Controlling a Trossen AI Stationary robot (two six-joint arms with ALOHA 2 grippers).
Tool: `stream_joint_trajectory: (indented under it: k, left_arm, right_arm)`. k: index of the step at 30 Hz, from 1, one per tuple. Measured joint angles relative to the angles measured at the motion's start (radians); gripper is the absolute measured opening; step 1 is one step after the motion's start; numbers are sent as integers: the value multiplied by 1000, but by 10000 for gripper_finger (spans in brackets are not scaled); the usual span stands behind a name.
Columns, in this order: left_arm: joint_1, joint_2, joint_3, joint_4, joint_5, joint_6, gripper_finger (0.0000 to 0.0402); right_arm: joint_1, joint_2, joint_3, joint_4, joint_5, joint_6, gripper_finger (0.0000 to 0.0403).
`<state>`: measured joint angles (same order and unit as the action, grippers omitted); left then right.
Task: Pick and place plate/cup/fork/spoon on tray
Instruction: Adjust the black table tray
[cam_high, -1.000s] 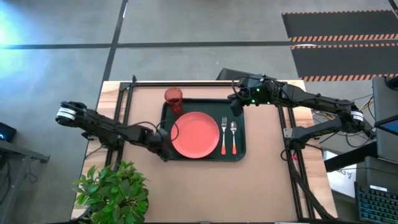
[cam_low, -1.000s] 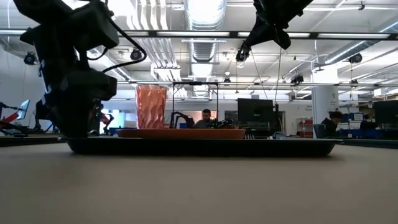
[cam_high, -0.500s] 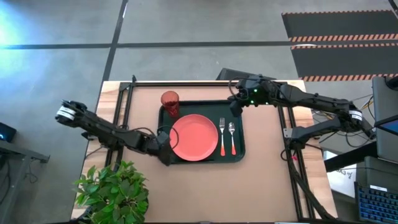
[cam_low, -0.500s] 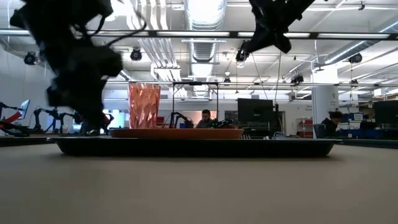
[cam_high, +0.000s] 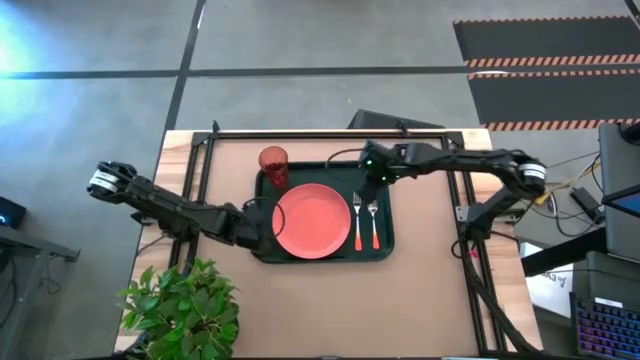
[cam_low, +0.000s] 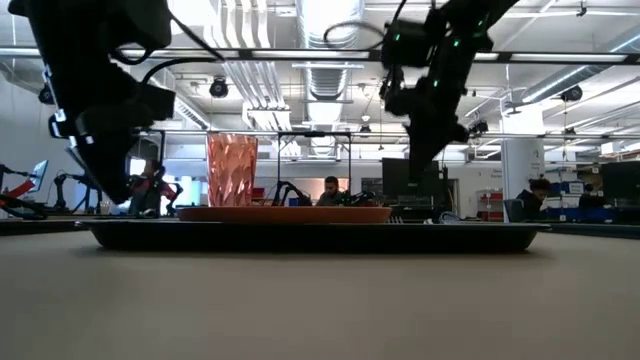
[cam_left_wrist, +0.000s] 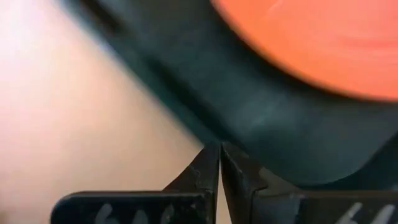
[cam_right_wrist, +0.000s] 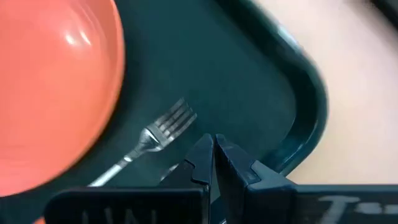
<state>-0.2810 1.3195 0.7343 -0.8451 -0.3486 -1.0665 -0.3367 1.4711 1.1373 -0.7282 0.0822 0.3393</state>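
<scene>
A: What has changed on the tray (cam_high: 385, 205)?

B: Over the last second the right gripper (cam_high: 367, 172) has come down lower above the fork (cam_high: 358, 218) and spoon (cam_high: 375, 220); the tray sits slightly further left than before. The left gripper (cam_high: 262, 225) is moving above the tray's left edge, beside the plate (cam_high: 312, 219). Both pairs of jaws are pressed together, empty.

A: And for the task?

B: Plate, cup (cam_high: 274, 163), fork and spoon all lie inside the rim, so placing looks complete; only nudging seems left.

A: What stays unclear?

B: In the right wrist view the fork (cam_right_wrist: 163, 127) shows its tines, but the spoon is hidden behind the fingers. The low view hides both utensils behind the rim, but the left fingertips are clear of the tray
</scene>
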Motion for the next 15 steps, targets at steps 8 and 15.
stream_joint_trajectory:
  k: [8, 15]
  left_arm:
    - [0, -60, -15, -133, 0, -33, 0]
    - [0, -105, -32, -141, -3, -57, 0]
  right_arm:
    - [-23, 144, -4, -47, 31, -25, 8]
    - [-72, 166, -22, -54, 31, -26, 8]
